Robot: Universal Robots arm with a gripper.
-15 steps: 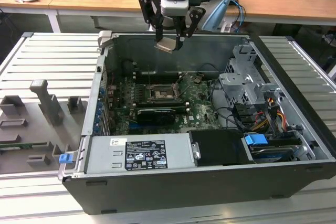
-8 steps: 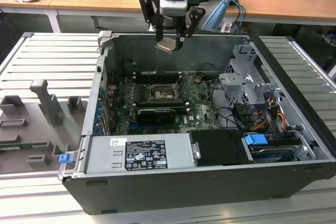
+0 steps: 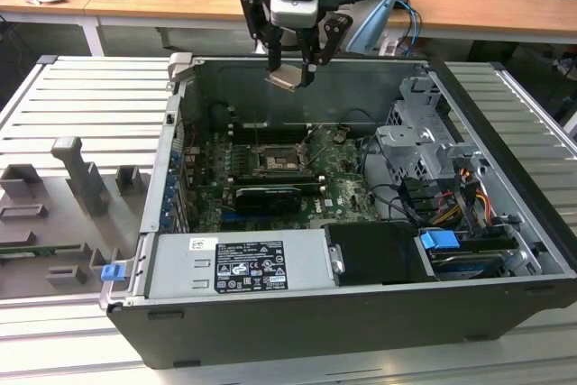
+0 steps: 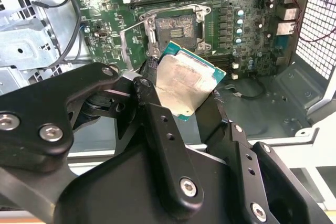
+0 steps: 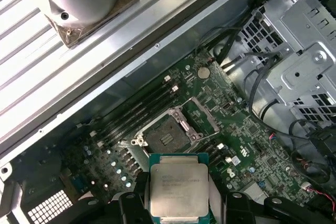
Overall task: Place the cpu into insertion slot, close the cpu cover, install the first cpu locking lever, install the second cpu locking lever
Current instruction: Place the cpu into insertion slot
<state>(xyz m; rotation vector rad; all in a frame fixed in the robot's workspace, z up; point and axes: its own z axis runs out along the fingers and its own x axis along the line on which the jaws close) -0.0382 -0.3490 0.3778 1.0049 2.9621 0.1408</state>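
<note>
1. Where the gripper hangs above the open computer case, its fingers are clamped on opposite edges of the cpu.
2. Cpu: square, so no long axis. In the first wrist view its silvery lid faces the camera, with several lines of fine engraved print and a green border. It is tilted in the exterior view.
3. Insertion slot: on the green motherboard, well below the cpu, dark centre exposed.
4. Power supply: carries a black label with white print.

The exterior view looks down at a slant into the whole open computer case. Both wrist views look closely down on the motherboard from opposing sides, sharing the insertion slot.
</note>
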